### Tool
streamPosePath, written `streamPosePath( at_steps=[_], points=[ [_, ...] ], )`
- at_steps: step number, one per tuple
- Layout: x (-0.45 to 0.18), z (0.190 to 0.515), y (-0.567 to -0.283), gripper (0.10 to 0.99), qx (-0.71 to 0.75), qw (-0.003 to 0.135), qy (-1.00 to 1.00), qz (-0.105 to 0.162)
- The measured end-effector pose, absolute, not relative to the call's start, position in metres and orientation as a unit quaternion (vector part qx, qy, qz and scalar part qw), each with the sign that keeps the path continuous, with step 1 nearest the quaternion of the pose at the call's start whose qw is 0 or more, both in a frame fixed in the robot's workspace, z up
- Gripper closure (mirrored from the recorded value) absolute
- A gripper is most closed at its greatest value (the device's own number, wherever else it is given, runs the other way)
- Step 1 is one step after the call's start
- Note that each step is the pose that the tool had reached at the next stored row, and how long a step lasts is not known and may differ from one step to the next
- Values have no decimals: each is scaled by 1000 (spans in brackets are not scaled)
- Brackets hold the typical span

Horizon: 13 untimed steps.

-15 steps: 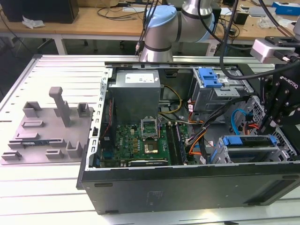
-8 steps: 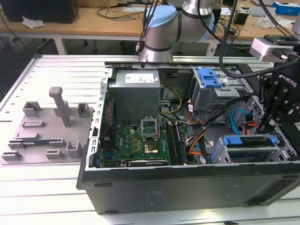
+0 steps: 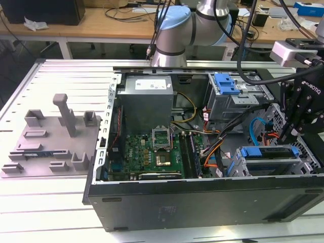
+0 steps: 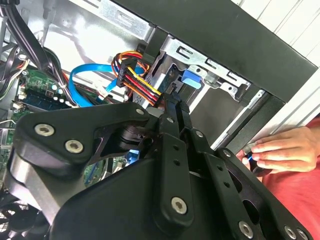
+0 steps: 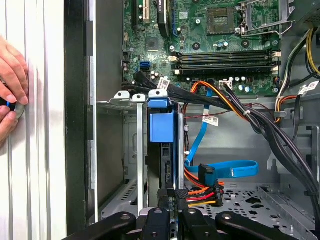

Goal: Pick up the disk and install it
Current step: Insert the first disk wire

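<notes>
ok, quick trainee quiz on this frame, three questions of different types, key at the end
1. True or false: the disk stands in a slot of the drive cage.
2. The gripper is closest to: A the power supply; B the drive cage; C the grey fixture on the table.
3. Fill in: the person's hand is ___ the computer case (inside/outside).

Key: 1 true; 2 B; 3 outside.
</notes>
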<state>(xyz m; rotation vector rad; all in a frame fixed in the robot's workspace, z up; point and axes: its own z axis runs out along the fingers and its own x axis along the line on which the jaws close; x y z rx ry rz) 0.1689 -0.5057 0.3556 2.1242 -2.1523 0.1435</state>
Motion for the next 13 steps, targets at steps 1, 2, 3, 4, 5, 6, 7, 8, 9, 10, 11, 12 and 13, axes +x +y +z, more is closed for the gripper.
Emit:
streamPosePath(
  at_steps=[1,2,3,4,5,6,7,8,9,10,11,12,13],
  points=[
    [169,356,-506,922,701,57,-710,47],
    [169,356,-506,922,701,57,-710,47],
    [169,355,-506,922,701,57,-710,47],
    [169,355,-506,922,701,57,-710,47],
    [169,355,-506,922,701,57,-710,47],
    [168,355,-506,922,701,57,-710,47],
    [168,354,-506,922,701,57,-710,47],
    [168,354,-506,922,701,57,-710,47],
    [168,353,-507,922,701,57,-710,47],
    [168,353,-507,922,701,57,-710,47],
    [168,352,-507,922,701,57,-710,47],
    [168,352,-507,922,701,57,-710,47],
    [168,351,-508,922,701,57,-710,47]
  ],
)
